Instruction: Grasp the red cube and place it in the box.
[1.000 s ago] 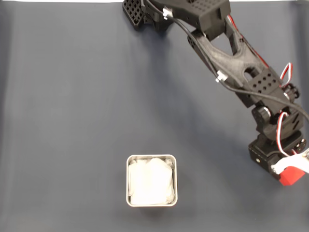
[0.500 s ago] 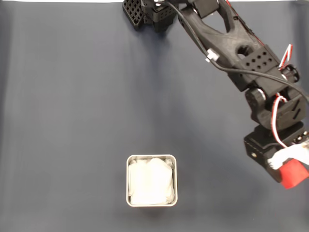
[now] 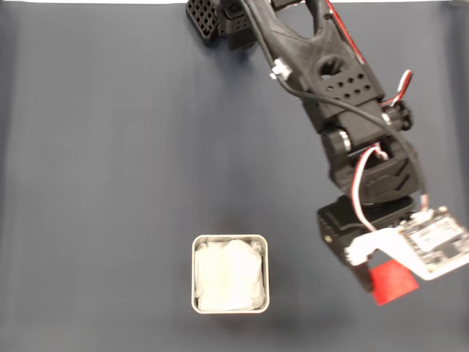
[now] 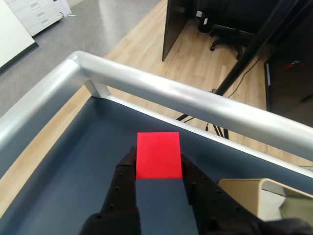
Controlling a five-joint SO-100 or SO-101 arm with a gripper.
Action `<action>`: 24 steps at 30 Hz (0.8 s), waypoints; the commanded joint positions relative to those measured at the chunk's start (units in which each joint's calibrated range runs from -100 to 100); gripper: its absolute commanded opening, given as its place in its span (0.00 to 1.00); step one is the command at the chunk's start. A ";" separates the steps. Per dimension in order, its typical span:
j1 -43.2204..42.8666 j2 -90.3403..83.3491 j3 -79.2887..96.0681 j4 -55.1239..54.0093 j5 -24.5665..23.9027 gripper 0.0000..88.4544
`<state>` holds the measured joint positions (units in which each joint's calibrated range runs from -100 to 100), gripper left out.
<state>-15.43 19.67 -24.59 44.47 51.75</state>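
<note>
One red cube; one box; one arm.

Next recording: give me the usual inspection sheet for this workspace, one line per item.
Surface: dark blue-grey mat, smooth; a silver rail edges it in the wrist view.
Job's things: the red cube is held between the jaws, to the right of the box in the fixed view; the box is lined with white material, no cube inside.
Clutter: nothing seen.
Grippers: the gripper is shut on the red cube.
Cables: red, white and black wires run along the arm.
Surroundings: wooden floor, office chair and dark furniture beyond the rail.
</note>
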 commanded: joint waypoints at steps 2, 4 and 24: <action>2.65 -6.59 1.69 0.37 0.10 0.09; 3.57 -7.71 3.15 0.28 0.05 0.09; 11.67 -16.90 15.83 -1.27 -0.29 0.09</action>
<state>-5.12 7.51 -8.95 44.47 51.75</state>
